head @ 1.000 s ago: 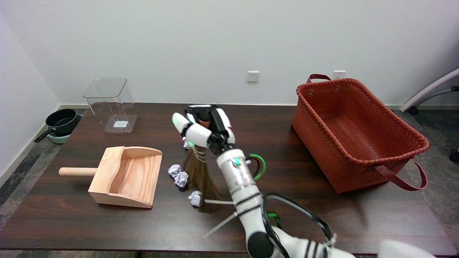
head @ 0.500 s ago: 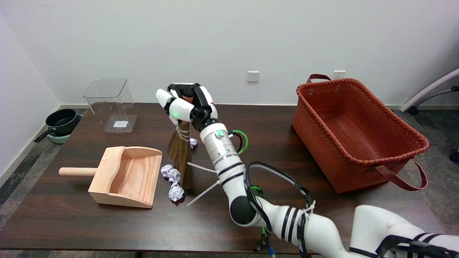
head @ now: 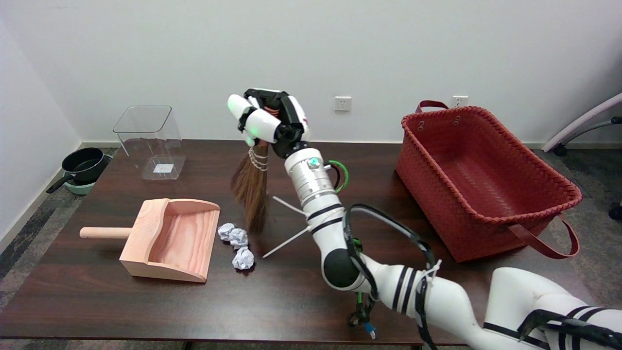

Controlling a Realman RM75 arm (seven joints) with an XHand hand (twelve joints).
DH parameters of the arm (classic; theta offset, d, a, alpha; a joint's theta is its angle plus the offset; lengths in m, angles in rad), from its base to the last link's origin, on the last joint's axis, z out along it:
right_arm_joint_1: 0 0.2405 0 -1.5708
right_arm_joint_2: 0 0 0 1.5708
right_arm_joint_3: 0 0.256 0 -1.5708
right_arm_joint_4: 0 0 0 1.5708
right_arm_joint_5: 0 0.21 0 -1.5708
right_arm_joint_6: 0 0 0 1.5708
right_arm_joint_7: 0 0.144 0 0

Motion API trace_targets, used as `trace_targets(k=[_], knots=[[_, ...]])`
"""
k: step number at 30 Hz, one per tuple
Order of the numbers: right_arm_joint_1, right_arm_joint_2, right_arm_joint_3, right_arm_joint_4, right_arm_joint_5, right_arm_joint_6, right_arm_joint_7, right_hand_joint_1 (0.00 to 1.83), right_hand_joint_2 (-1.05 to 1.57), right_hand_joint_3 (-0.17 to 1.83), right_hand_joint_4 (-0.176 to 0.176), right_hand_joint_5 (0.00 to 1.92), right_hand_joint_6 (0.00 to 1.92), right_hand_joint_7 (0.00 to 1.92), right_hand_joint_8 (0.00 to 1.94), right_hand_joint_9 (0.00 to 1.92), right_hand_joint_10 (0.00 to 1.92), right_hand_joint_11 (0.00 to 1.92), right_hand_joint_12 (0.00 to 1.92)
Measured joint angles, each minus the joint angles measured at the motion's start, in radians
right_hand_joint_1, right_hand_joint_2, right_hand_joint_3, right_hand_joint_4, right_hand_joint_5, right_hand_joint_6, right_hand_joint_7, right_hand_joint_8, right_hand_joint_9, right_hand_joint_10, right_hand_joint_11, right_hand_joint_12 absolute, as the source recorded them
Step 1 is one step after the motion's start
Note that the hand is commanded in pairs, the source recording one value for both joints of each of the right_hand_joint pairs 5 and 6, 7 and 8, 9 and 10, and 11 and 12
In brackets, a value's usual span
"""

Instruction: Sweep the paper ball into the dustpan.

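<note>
- The right hand [head: 272, 124] has its fingers clenched round the handle of a small brown broom [head: 251, 192], which hangs bristles-down with its tips lifted clear of the table [head: 121, 306].
- The wooden dustpan [head: 167, 240] lies on the table with its open mouth facing the paper; its round handle points the opposite way.
- Three crumpled paper balls [head: 236, 242] sit just beside the dustpan's mouth: two touching each other close to the lip, and a third a little nearer the camera, level with the dustpan's near corner.
- None of the paper is inside the dustpan yet, so the sweeping stroke is, as I judge it, not finished.
- To do this step well, lower the bristles to the table on the side of the balls away from the dustpan, then draw them straight towards the mouth.
- Keep the bristles pressed lightly on the table; a stroke held too high would pass over the light paper.
- The near ball probably needs its own stroke angled towards the dustpan's middle, or it may slip past the near corner.
- A gentle push matters, since the dustpan is unheld and could slide away.
</note>
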Motion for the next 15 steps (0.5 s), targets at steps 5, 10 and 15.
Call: trace_targets(k=[5,10,15], knots=[[-0.001,0.055,0.007,-0.04,0.029,0.041,0.0,1.12,1.57,0.5,0.0,1.92,1.92,1.92,1.92,1.88,1.88,1.81,1.81],[0.011,0.119,0.014,-0.062,0.066,0.136,0.0,1.12,1.57,0.5,0.0,1.92,1.92,1.92,1.92,1.87,1.87,1.81,1.81],[0.03,0.19,0.021,-0.065,0.095,0.258,0.001,1.14,1.51,0.51,0.0,1.92,1.92,1.92,1.92,1.86,1.86,1.79,1.79]])
